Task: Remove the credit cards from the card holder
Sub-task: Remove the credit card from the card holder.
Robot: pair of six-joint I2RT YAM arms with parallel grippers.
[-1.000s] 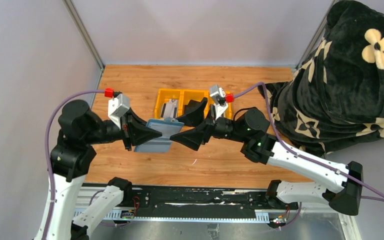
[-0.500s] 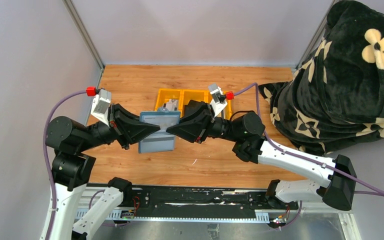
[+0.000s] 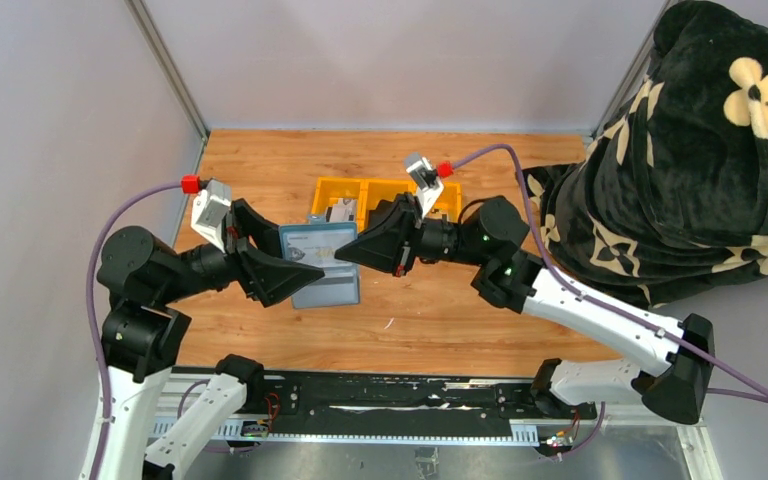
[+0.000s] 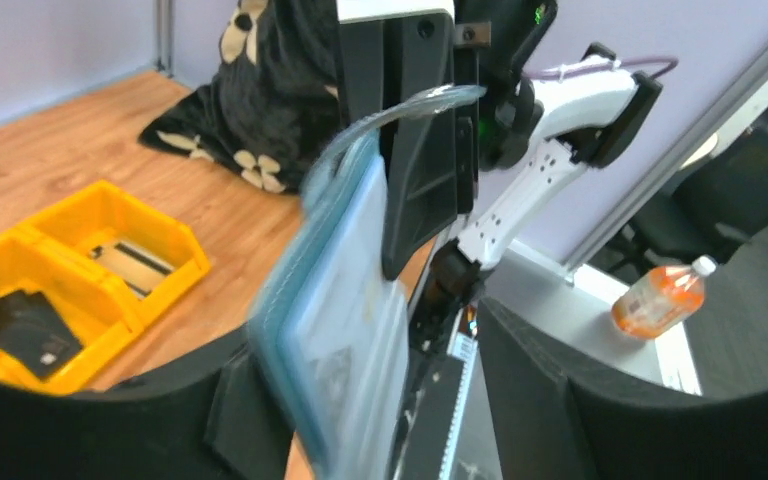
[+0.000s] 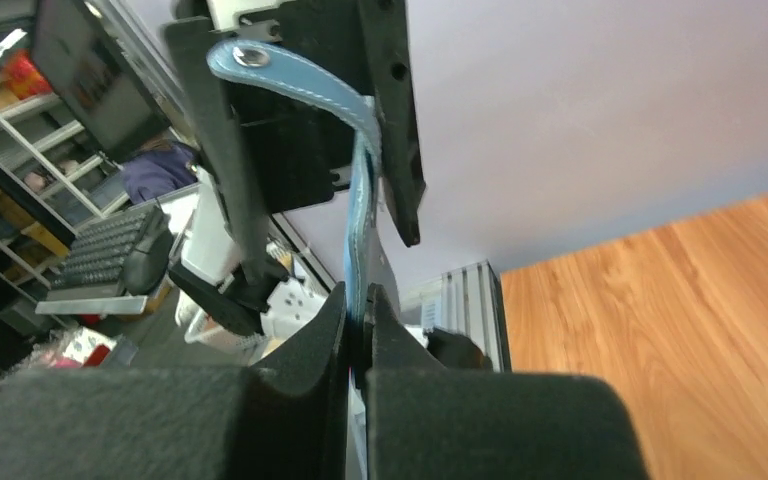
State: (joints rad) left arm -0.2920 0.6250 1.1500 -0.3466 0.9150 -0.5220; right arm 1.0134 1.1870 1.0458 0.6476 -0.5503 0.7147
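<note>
Since a second ago, the grip has been handed over: the left gripper (image 3: pixel 298 252), then clamped on the card holder (image 3: pixel 328 288), is now seen with its jaws parted, while the right gripper (image 3: pixel 345 254), then apart, has been pressed together on the holder's right-hand edge. The right gripper has stayed roughly in place.

The card holder is held above the wooden table (image 3: pixel 460 320), in front of the tray and between the two arms. In the overhead view a pale card (image 3: pixel 312 243) shows on its upper face, with plain blue-grey below. From the left wrist the holder (image 4: pixel 345 340) is seen blurred and standing on edge between the left fingers (image 4: pixel 660 420) — whether either finger touches it cannot be told. From the right wrist the blue edge (image 5: pixel 362 230) is seen pinched between the closed jaws, and a strap with a metal snap (image 5: pixel 253 56) curls over the top.

The tray (image 4: pixel 70 212) holds dark and grey items. A black flowered blanket (image 3: pixel 680 150) is heaped at the table's right.
</note>
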